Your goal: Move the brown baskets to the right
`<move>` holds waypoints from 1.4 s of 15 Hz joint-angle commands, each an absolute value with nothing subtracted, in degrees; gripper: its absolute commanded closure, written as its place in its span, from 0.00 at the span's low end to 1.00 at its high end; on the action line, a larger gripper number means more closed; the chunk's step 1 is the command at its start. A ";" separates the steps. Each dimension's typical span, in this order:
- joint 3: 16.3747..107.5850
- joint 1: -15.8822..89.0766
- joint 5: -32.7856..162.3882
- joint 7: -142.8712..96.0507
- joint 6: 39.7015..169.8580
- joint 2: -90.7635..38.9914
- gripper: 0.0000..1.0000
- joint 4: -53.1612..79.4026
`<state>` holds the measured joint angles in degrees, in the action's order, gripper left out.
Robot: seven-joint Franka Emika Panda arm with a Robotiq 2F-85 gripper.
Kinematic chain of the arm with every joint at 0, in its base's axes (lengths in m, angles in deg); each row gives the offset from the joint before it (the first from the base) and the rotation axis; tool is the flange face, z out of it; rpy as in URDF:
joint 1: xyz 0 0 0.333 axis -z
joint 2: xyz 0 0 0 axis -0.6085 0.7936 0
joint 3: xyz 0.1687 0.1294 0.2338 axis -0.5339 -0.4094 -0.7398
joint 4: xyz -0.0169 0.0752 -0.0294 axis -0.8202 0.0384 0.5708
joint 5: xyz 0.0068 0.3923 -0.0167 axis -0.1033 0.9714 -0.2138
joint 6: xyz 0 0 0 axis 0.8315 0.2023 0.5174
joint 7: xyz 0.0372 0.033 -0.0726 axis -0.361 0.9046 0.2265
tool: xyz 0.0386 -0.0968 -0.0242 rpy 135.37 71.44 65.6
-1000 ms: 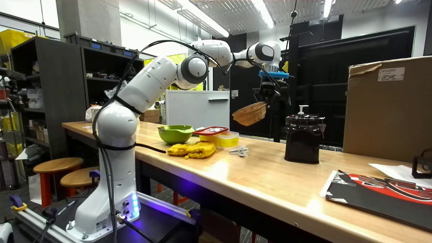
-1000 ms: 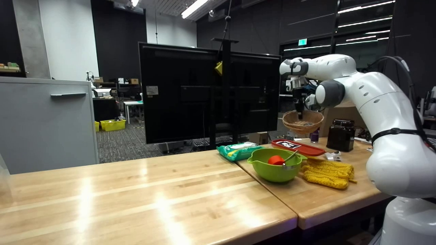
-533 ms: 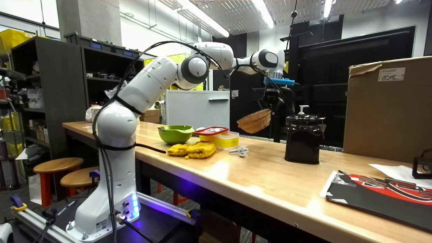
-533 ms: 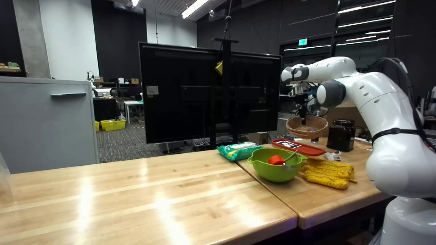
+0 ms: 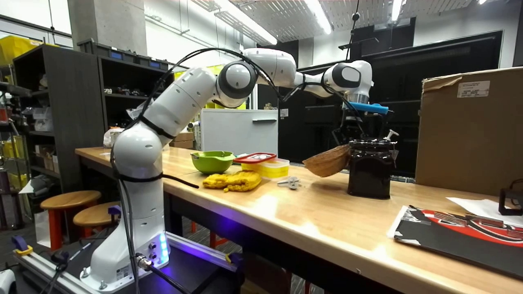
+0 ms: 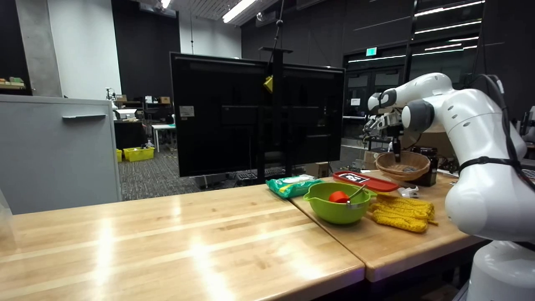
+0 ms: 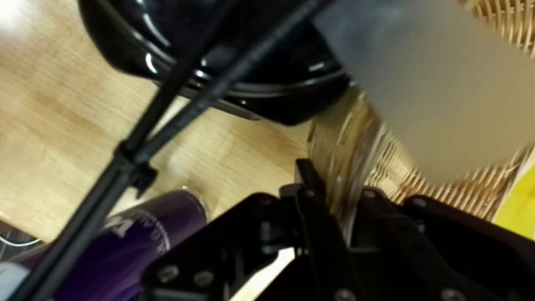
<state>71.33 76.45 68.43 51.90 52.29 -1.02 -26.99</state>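
Note:
One brown wicker basket (image 5: pixel 327 161) hangs tilted a little above the table, its shadow under it; it also shows in an exterior view (image 6: pixel 393 172). My gripper (image 5: pixel 346 136) points down and is shut on the basket's rim, also seen in an exterior view (image 6: pixel 397 151). In the wrist view the rim (image 7: pixel 347 154) stands between the two black fingers (image 7: pixel 334 192), with the woven wall to the right. The basket's right end meets the black canister (image 5: pixel 369 171) in an exterior view; I cannot tell whether they touch. No second basket is seen.
The canister, with a tilted white pump behind it, stands right beside the gripper. A purple can (image 7: pixel 138 246) is close in the wrist view. A cardboard box (image 5: pixel 470 130) and a flat black-red board (image 5: pixel 461 237) lie further right. Green bowl (image 5: pixel 213 162), yellow knit (image 5: pixel 235 181) and yellow-filled container (image 5: pixel 271 167) are left.
The gripper has carried the basket right and down, toward the canister, in both exterior views. The canister has shifted slightly right and the pump behind it now leans.

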 commanded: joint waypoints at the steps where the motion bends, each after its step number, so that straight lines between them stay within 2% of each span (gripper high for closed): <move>1: 72.20 78.65 67.38 56.16 53.05 -2.77 0.97 -23.57; 5: 73.00 81.53 67.36 59.36 53.59 -2.32 0.97 -23.23; 6: 73.30 82.36 67.35 60.26 53.62 -2.18 0.73 -23.30; 7: 73.57 83.16 67.36 60.91 54.01 -2.15 0.61 -23.12; 12: 74.85 89.35 67.69 67.24 55.53 -0.05 0.32 -25.53; 16: 75.83 95.22 67.81 73.04 58.73 1.92 0.04 -27.78; 17: 76.02 96.93 67.93 74.78 60.31 2.47 0.01 -28.55; 18: 75.04 88.53 66.58 67.16 62.16 -5.38 0.00 -18.94; 21: 74.01 86.95 65.85 68.57 68.58 -7.41 0.00 -17.15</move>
